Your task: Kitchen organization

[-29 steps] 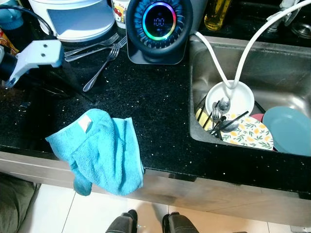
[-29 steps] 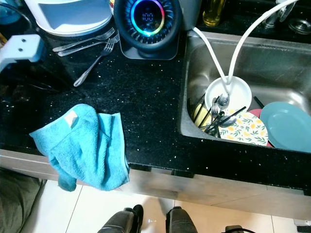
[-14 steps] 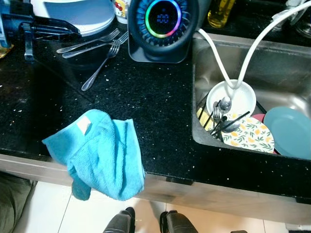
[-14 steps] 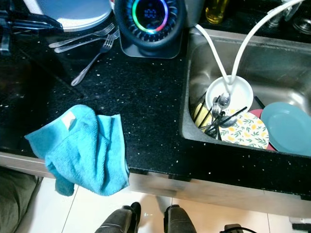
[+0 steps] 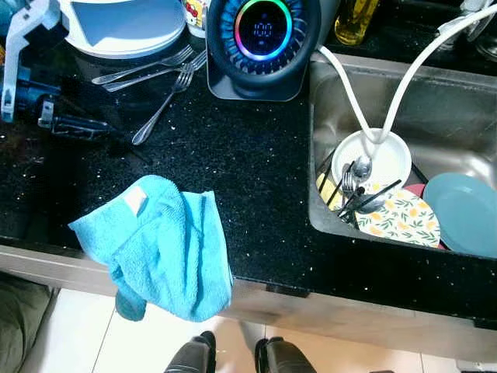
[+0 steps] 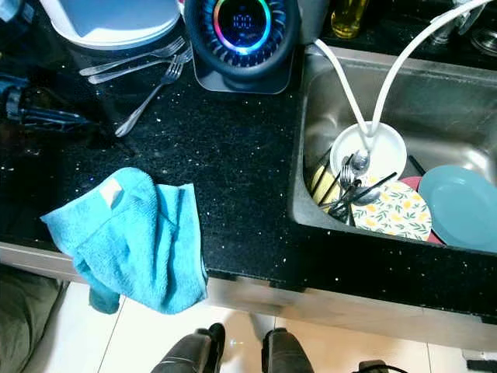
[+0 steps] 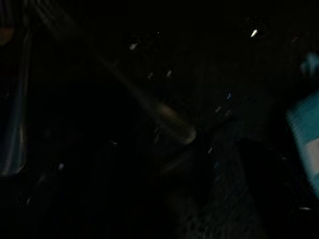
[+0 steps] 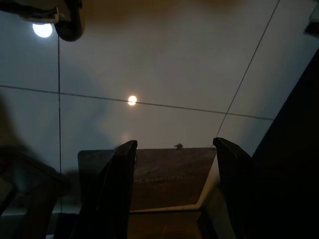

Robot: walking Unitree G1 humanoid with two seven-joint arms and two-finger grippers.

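Three forks point(image 5: 159, 78) lying at far left of black counter point(image 5: 256, 179), just right of left gripper point(image 5: 78, 126) — finger state impossible to tell. Right gripper point(image 8: 174, 189) hanging open over floor. Risks: forks skidding if nudged; teal cloth point(image 5: 159, 245) overhanging near edge — liable to slide off.

**What I am not seeing clearly**

My left wrist view is showing almost pure black; I am making out only a blurred pale streak point(image 7: 169, 119) and a cut-off turquoise patch point(image 7: 306, 144), and cannot tell how the left gripper's point(image 5: 97, 128) black fingers are standing. The white round-lidded appliance point(image 5: 124, 23) is getting cropped by the top edge. The crumpled turquoise cloth point(image 5: 159, 245) is hiding the black speckled countertop's point(image 5: 256, 194) front edge.
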